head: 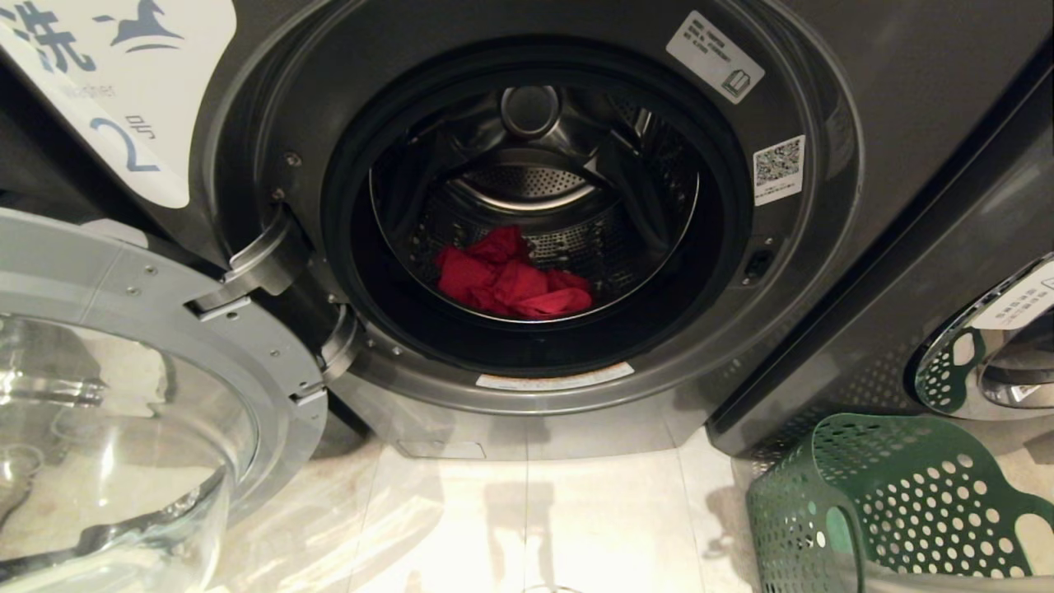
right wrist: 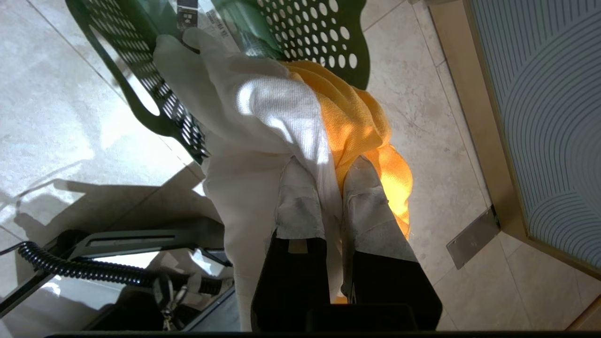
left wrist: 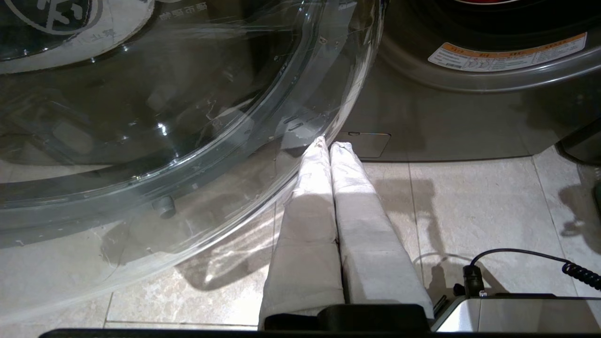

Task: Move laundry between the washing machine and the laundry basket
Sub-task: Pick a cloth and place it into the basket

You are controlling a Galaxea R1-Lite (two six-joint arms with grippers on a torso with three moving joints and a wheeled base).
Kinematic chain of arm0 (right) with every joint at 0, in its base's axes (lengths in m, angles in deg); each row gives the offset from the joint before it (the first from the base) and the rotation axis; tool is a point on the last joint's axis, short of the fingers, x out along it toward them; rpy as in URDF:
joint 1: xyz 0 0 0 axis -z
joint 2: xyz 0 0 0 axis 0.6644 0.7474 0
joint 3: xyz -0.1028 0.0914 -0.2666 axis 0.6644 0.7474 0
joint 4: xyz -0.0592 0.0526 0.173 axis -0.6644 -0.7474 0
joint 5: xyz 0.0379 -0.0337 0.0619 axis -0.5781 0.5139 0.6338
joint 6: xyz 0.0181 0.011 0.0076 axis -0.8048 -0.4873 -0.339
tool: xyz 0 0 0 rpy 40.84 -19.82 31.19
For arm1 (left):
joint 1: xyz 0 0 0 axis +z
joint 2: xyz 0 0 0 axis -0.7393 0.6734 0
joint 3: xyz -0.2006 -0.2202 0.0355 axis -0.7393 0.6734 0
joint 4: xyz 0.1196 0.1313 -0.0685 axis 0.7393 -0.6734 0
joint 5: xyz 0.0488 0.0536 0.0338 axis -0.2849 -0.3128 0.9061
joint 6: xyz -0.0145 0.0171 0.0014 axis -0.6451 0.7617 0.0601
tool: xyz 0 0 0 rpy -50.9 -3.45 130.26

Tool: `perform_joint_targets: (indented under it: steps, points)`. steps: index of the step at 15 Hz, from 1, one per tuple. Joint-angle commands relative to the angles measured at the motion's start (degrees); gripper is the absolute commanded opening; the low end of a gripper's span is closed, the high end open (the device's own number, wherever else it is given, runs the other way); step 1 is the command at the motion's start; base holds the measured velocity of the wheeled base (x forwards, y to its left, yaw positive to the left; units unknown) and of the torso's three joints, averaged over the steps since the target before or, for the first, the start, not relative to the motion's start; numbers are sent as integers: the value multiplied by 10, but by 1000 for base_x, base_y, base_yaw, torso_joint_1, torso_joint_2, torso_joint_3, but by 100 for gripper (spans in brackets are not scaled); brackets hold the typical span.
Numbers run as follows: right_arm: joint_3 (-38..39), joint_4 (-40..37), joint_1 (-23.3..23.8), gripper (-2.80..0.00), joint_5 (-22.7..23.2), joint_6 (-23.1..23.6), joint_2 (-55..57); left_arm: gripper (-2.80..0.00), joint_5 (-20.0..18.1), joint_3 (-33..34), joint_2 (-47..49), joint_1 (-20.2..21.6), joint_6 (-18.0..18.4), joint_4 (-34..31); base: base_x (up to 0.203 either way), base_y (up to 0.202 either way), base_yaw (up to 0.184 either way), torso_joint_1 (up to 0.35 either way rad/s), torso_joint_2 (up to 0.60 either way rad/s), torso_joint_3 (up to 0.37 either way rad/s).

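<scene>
White and yellow laundry (right wrist: 300, 122) hangs pinched in the right gripper (right wrist: 335, 188) over the basket (right wrist: 300, 28); the left gripper (left wrist: 328, 145) is closed, empty. Trailing cloth may snag the basket rim and slip from the jaws before reaching the drum (head: 535, 206).

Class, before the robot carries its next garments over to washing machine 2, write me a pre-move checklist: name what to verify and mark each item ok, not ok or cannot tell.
1. Machine door swung open, drum mouth clear: ok.
2. Right tool shut on laundry, white garment pinched between its fingers: ok.
3. Yellow-orange garment also gripped, not just draped alongside: cannot tell.
4. Load lifted free of the green basket: cannot tell; the cloth covers the rim.
5. Left tool shut, empty and low by the open door, out of the path to the drum: ok.
6. Room in the drum, only the red garment lying there: ok.
</scene>
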Motion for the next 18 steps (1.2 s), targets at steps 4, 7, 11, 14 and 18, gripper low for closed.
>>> perform_joint_targets:
  steps: [4, 7, 11, 14, 18]
  points:
    - [16, 12, -1, -280, 0, 1, 30, -280, 0, 0, -1, 0, 0, 0, 0, 0, 0, 0, 0, 0]
    - [16, 12, 0, -280, 0, 2, 26, -280, 0, 0, -1, 0, 0, 0, 0, 0, 0, 0, 0, 0]
    - [16, 12, 0, -280, -2, 4, 17, -280, 0, 0, -1, 0, 0, 0, 0, 0, 0, 0, 0, 0]
    - [16, 12, 0, -280, -2, 4, 11, -280, 0, 0, -1, 0, 0, 0, 0, 0, 0, 0, 0, 0]
    - [20, 12, 0, -280, -2, 4, 8, -280, 0, 0, -1, 0, 0, 0, 0, 0, 0, 0, 0, 0]
